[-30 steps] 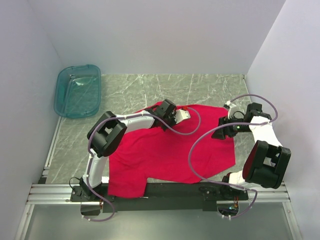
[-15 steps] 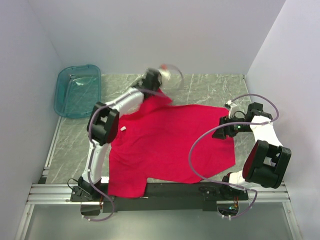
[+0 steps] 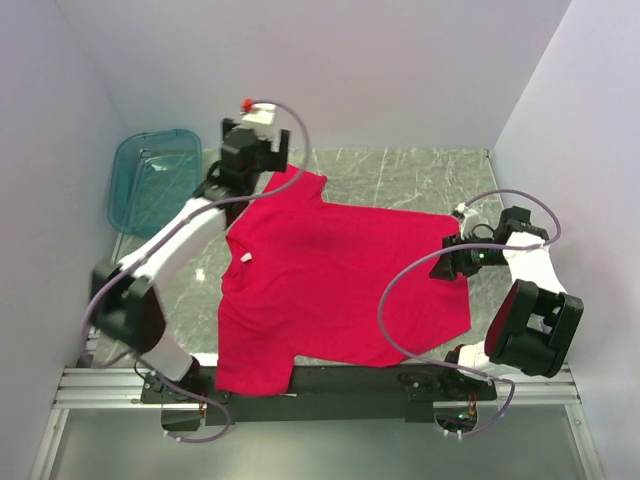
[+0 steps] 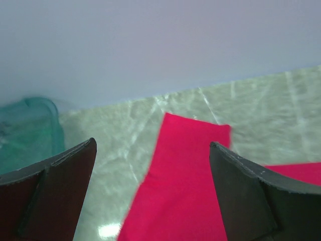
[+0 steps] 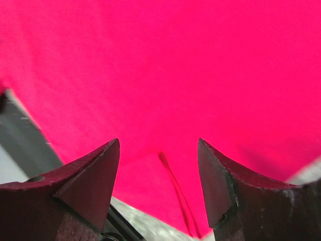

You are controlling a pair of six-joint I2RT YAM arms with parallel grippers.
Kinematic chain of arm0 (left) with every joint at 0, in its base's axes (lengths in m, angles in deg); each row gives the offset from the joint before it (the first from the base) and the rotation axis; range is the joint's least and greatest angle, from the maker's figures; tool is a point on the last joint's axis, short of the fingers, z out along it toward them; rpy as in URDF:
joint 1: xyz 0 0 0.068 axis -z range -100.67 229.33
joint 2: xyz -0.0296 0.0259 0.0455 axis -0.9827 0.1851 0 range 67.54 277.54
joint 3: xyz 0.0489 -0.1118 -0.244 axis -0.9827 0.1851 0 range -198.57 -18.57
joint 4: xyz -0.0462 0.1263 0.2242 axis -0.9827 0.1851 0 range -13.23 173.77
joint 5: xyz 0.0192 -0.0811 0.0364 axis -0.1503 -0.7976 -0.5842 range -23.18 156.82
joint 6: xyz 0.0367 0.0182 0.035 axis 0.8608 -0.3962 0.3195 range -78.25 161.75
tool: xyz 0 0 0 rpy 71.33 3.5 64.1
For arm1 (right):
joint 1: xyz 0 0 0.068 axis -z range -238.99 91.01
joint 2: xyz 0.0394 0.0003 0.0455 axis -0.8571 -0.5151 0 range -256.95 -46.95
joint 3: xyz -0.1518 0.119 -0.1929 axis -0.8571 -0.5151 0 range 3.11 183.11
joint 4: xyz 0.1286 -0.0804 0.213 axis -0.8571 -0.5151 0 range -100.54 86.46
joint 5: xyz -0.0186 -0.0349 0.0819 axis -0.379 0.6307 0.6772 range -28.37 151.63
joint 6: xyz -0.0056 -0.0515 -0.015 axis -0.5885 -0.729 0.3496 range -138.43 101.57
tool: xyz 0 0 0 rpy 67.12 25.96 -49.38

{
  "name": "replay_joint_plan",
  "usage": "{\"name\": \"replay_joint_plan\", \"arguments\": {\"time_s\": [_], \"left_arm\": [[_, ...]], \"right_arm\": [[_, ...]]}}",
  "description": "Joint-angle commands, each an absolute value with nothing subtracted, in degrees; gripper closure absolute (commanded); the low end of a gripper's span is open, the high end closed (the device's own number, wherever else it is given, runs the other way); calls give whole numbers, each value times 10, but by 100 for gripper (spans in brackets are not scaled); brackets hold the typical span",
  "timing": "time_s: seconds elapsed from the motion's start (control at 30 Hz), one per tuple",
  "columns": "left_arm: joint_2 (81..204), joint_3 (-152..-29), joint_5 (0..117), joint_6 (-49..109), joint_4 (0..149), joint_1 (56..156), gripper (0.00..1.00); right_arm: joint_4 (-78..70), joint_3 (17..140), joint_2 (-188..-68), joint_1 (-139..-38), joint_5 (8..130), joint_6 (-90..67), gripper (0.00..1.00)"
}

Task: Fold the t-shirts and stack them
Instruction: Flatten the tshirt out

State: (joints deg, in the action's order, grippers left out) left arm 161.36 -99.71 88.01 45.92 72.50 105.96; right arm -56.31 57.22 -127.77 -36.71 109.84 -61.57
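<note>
The left gripper (image 4: 153, 143) hangs wide open, empty, above the far sleeve of the red t-shirt (image 3: 340, 270); the right gripper (image 5: 158, 141) gapes over its opposite edge, gripping nothing.

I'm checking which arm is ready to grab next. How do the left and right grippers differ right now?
The left gripper is raised near the back wall, above the far sleeve of the red t-shirt. The right gripper sits close over the shirt's right edge. The left gripper's jaws look wider apart than the right gripper's. Shared: both are open, with nothing held between the jaws, and both face the shirt.
</note>
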Motion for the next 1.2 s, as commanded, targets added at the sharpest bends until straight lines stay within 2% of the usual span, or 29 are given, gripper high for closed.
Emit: {"name": "replay_joint_plan", "arguments": {"time_s": [0.0,0.13,0.2,0.33,0.43,0.63,0.7,0.8,0.9,1.0,1.03,1.07,1.17], "left_arm": [[1529,-934,806,294,814,1018,1],[1395,-787,743,171,882,974,1],[1350,-735,747,133,900,965,1],[1265,-616,769,45,936,938,0],[1276,-586,745,19,930,922,1],[1405,-651,756,-14,988,899,1],[1432,-665,756,-24,1009,892,5],[1450,-671,746,-29,1003,877,6],[1450,-665,737,-33,1002,862,6],[1452,-666,735,-33,1002,857,7],[1445,-665,735,-35,1001,855,6],[1443,-666,738,-34,1001,854,7],[1437,-673,740,-32,1004,853,7]], "right_arm": [[-527,577,-1268,-362,1008,-607,30],[-450,552,-1251,-362,852,-536,30],[-425,544,-1259,-361,788,-511,30],[-405,543,-1291,-361,746,-477,31],[-400,554,-1326,-361,750,-456,32],[-405,595,-1399,-377,784,-440,34],[-411,614,-1424,-386,786,-434,36],[-415,634,-1442,-398,796,-426,41],[-421,655,-1472,-399,803,-416,55],[-418,676,-1489,-398,789,-409,79],[-417,691,-1493,-398,786,-408,93],[-417,703,-1498,-398,783,-407,100],[-421,772,-1523,-398,763,-391,100]]}}
